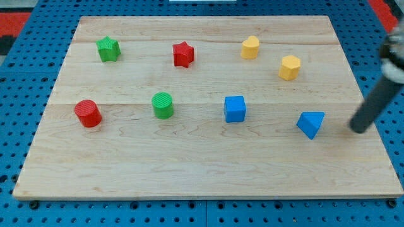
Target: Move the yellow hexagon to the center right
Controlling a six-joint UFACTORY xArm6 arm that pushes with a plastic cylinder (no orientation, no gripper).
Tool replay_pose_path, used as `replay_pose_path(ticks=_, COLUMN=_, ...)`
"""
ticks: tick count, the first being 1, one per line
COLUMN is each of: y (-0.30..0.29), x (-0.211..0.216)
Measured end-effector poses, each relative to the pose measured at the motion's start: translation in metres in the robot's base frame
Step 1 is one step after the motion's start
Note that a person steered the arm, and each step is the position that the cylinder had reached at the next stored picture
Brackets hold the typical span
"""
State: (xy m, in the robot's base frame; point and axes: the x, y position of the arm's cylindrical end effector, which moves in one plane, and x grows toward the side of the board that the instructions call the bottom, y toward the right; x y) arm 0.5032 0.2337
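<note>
The yellow hexagon (290,67) sits on the wooden board (208,170) at the upper right. A second yellow block (250,47), rounded on one side, lies up and to its left. My tip (359,130) rests on the board near the right edge, below and to the right of the hexagon and apart from it. The blue triangle (311,123) lies just to the left of my tip.
A blue cube (235,108) sits mid-board. A green cylinder (163,104) and a red cylinder (88,113) lie on the left. A green star (108,49) and a red star (183,54) lie along the top. Blue pegboard surrounds the board.
</note>
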Motion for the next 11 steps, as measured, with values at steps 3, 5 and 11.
replay_pose_path(ticks=3, y=-0.128, x=-0.030)
replay_pose_path(ticks=5, y=-0.144, x=-0.111)
replay_pose_path(ticks=11, y=-0.059, x=-0.168)
